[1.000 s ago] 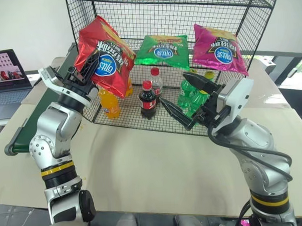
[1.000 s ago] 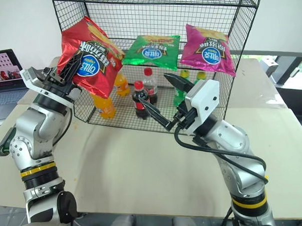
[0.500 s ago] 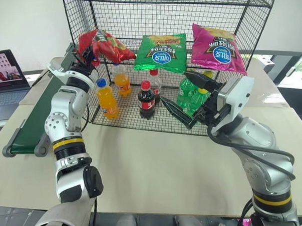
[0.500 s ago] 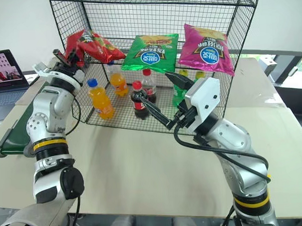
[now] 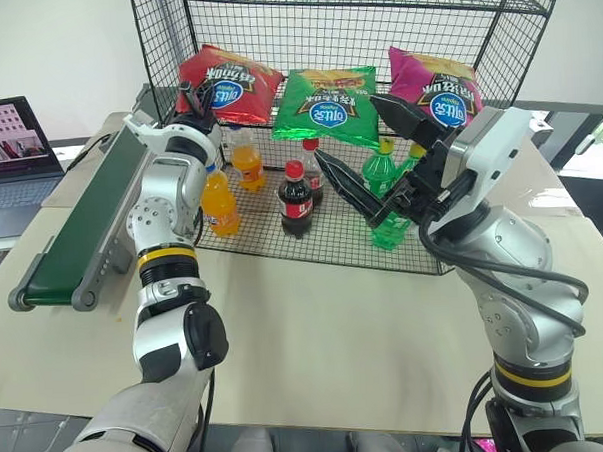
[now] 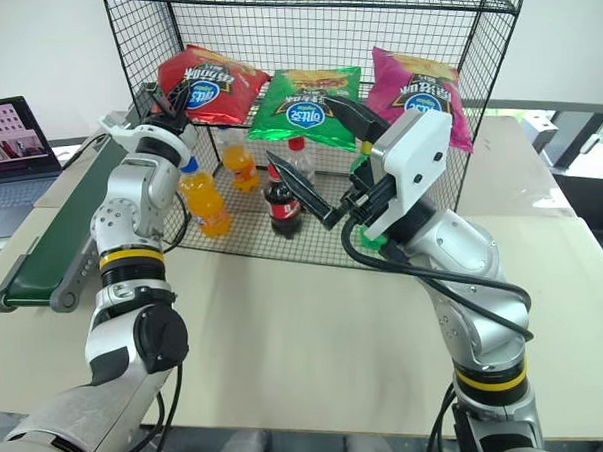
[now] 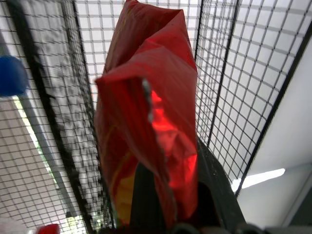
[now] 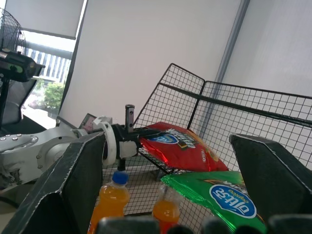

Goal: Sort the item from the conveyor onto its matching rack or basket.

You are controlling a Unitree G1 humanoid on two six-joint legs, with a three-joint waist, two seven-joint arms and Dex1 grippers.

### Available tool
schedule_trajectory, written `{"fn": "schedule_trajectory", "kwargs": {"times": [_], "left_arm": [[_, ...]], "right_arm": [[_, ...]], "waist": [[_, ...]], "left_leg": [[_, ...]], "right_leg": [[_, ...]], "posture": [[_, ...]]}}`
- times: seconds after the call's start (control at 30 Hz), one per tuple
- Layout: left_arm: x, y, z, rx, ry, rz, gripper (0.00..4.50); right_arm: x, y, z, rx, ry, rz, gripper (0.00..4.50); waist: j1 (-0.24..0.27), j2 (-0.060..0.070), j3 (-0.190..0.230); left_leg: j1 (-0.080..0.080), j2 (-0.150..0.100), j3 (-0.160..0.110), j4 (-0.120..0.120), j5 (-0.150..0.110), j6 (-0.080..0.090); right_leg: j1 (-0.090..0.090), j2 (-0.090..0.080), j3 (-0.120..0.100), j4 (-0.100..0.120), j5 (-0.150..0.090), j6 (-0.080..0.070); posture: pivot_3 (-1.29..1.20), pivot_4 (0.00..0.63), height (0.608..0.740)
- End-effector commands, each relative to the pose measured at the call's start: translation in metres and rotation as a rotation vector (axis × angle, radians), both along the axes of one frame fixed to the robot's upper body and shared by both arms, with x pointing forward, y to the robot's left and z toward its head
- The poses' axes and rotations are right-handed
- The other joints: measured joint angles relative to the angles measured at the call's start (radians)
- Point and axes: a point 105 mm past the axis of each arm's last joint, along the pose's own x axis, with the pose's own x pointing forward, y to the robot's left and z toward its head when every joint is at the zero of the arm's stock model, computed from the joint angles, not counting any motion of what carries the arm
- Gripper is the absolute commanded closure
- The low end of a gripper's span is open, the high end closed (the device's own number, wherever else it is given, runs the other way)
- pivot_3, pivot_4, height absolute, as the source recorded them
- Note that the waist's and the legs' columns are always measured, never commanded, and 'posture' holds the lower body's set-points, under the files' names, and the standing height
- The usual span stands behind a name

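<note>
L gripper (image 5: 191, 99) was clamped on the near edge of the red chip bag (image 5: 227, 87), upper left of frame. Bag lay on the rack (image 5: 494, 47) upper shelf, long axis running away from the gripper, beside the green bag (image 5: 328, 107). R gripper (image 5: 363, 148) stood apart, empty. Blue round logos, writing unreadable.

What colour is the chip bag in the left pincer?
Shiny red chip bag with a round blue logo, clearest in the left eye view.

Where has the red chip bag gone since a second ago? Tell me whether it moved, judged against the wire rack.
Yes. The red chip bag moved from outside the wire rack's front left corner onto its upper shelf, beside the green bag.
</note>
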Motion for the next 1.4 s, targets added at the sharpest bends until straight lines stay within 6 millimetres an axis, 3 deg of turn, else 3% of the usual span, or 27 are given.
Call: {"fn": "schedule_trajectory", "kwargs": {"times": [0.03,0.13,0.23,0.5,0.63,0.8,0.9,1.0,1.07,1.17,1.27,1.4], "left_arm": [[-0.002,0.01,0.014,0.016,-0.043,0.044,4.48],[-0.002,0.015,0.015,0.038,-0.053,0.064,4.48],[-0.006,0.016,0.017,0.057,-0.084,0.066,3.64],[-0.027,0.033,0.007,0.103,-0.069,0.089,0.07],[-0.054,0.052,-0.014,0.239,-0.008,0.118,0.07],[-0.096,0.058,-0.039,0.63,-0.002,0.082,0.07],[-0.117,0.045,-0.075,1.061,0.016,0.03,0.07],[-0.137,0.024,-0.131,1.469,0.019,-0.058,0.07],[-0.138,0.025,-0.155,1.574,0.016,-0.03,0.07],[-0.131,0.028,-0.173,1.721,-0.046,0.097,0.07],[-0.128,0.024,-0.19,1.711,-0.075,0.114,0.07],[-0.123,0.021,-0.195,1.685,-0.106,0.12,0.07]], "right_arm": [[-0.006,0.001,0.007,0.004,-0.04,0.003,0.0],[-0.006,0.001,0.006,0.004,-0.039,0.004,0.0],[-0.006,0.002,0.006,0.006,-0.038,0.01,0.0],[-0.006,0.006,0.004,0.015,-0.03,0.03,0.0],[-0.007,0.005,-0.016,-0.038,0.005,0.04,0.0],[-0.008,-0.006,-0.053,-0.114,0.111,0.003,0.0],[-0.006,-0.014,-0.078,-0.134,0.218,-0.055,0.0],[0.0,-0.031,-0.108,-0.065,0.342,-0.187,0.0],[0.003,-0.038,-0.125,-0.069,0.377,-0.268,0.0],[0.01,-0.051,-0.147,-0.051,0.425,-0.389,0.0],[0.015,-0.064,-0.163,0.009,0.475,-0.495,0.0],[0.018,-0.07,-0.174,0.025,0.493,-0.553,0.0]], "waist": [[-0.003,0.0,0.0],[-0.004,0.0,0.0],[-0.002,0.0,0.0],[-0.002,0.0,0.0],[-0.009,0.0,0.0],[-0.009,0.0,0.0],[0.0,0.001,0.001],[0.005,0.001,0.0],[0.001,0.002,0.0],[-0.003,0.0,0.0],[-0.006,0.001,0.0],[-0.006,0.001,0.0]], "left_leg": [[0.0,0.0,0.0,0.0,0.0,0.0],[0.0,0.0,0.0,-0.001,0.0,0.0],[0.0,0.0,0.0,0.0,0.0,0.0],[0.0,0.0,0.0,0.0,0.0,0.0],[0.002,0.001,0.0,-0.001,0.0,0.0],[0.002,0.001,-0.001,-0.001,0.0,0.0],[0.002,0.001,-0.001,-0.001,0.0,-0.001],[0.004,0.0,0.0,-0.004,0.001,-0.002],[0.005,-0.002,0.002,-0.006,0.002,-0.004],[0.003,0.0,0.003,-0.008,0.004,-0.007],[0.002,0.0,0.003,-0.01,0.004,-0.006],[0.0,0.0,0.005,-0.011,0.004,-0.005]], "right_leg": [[0.0,0.0,0.0,0.0,0.0,0.0],[0.0,0.0,0.0,0.001,0.0,0.0],[0.0,0.0,0.0,0.001,0.0,0.0],[0.0,0.0,0.0,0.001,0.0,0.0],[0.0,0.0,0.001,0.003,0.0,0.0],[0.0,0.0,0.0,0.004,0.0,0.0],[0.0,0.0,0.0,0.003,0.0,0.0],[0.001,-0.001,0.0,0.001,0.0,0.0],[0.001,-0.004,0.001,0.0,0.0,-0.001],[-0.004,-0.002,0.002,0.0,0.0,-0.002],[-0.007,-0.001,0.004,0.001,0.0,-0.003],[-0.009,-0.001,0.006,0.001,0.0,-0.002]], "posture": [[0.0,0.15,0.74],[0.0,0.15,0.74],[0.0,0.15,0.74],[0.0,0.15,0.74],[0.0,0.15,0.74],[0.0,0.15,0.74],[0.0,0.15,0.74],[0.0,0.15,0.74],[0.0,0.15,0.74],[0.0,0.15,0.74],[0.0,0.15,0.74],[0.0,0.15,0.74]]}}
